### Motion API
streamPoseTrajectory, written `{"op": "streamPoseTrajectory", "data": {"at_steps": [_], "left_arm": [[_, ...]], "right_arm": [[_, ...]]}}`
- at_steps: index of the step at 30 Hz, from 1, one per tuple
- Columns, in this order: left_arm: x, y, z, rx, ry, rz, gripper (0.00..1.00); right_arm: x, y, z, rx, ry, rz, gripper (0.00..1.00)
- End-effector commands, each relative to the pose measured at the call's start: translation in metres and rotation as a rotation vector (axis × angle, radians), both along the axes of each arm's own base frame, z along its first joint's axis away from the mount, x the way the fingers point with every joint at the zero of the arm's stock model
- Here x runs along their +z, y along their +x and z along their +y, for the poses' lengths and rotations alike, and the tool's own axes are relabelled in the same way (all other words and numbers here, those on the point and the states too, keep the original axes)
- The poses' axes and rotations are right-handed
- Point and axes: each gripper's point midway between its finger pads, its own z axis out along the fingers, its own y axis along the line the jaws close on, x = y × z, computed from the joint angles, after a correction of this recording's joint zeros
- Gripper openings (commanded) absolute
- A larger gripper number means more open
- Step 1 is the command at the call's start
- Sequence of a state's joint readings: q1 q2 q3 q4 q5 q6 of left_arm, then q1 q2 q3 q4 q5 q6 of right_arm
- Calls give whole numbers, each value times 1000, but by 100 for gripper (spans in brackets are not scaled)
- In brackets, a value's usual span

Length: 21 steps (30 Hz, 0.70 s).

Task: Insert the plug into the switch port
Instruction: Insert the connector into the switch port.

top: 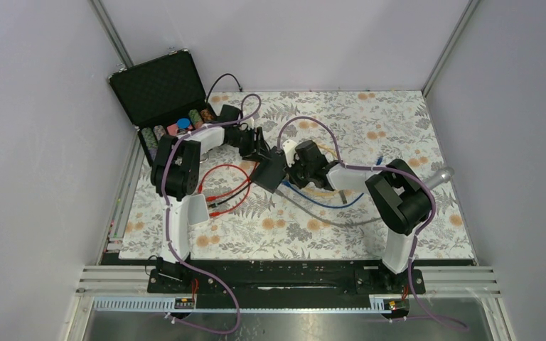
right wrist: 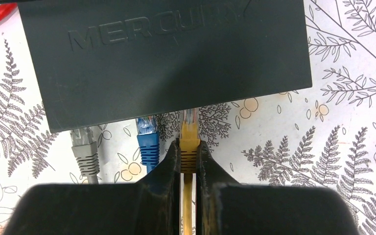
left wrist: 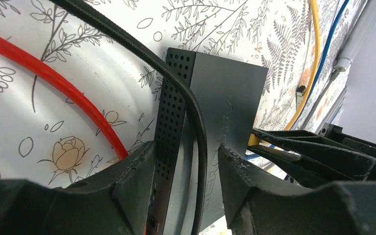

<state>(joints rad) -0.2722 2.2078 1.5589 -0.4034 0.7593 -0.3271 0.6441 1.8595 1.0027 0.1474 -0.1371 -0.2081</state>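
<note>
The switch (right wrist: 166, 54) is a dark grey box marked MERCURY, lying mid-table (top: 269, 172). My left gripper (left wrist: 186, 169) is part open at the switch (left wrist: 225, 98), one finger (left wrist: 127, 176) against its perforated side. A black cable (left wrist: 196, 122) runs across the box between the jaws. My right gripper (right wrist: 189, 145) is shut on the yellow plug (right wrist: 189, 142). The plug's clear tip (right wrist: 190, 116) points at the switch's port edge and reaches it. Whether the tip is inside a port is hidden. A grey plug (right wrist: 84, 147) and a blue plug (right wrist: 147, 137) sit in ports to the left.
An open black case (top: 160, 92) with chips stands at the back left. Red leads (top: 220, 186) loop beside the left arm. Blue (top: 327, 202) and grey cables trail toward the right. A silver cylinder (top: 441, 174) lies at the right.
</note>
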Motion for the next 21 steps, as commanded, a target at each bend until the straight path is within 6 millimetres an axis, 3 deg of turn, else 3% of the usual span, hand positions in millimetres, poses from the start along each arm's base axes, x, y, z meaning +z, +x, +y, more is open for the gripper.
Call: {"op": "streamPoseTrajectory", "data": {"at_steps": [1,5,9,16,21], "left_arm": [[-3,-63,-21,-130,-75,184,49],[-9,-76,-19,-135,-62,208,47],[-15,-90,-27,-139,-59,241,44],[-9,-109,-48,-198,-126,244,45],[-4,-132,-60,-289,-175,266,44]], "right_arm": [[24,-3,49,-26,127,-14,0],[27,0,62,-26,175,-81,0],[27,7,64,-52,172,-85,0],[34,-5,76,54,228,-71,0],[40,-1,79,42,250,-83,0]]}}
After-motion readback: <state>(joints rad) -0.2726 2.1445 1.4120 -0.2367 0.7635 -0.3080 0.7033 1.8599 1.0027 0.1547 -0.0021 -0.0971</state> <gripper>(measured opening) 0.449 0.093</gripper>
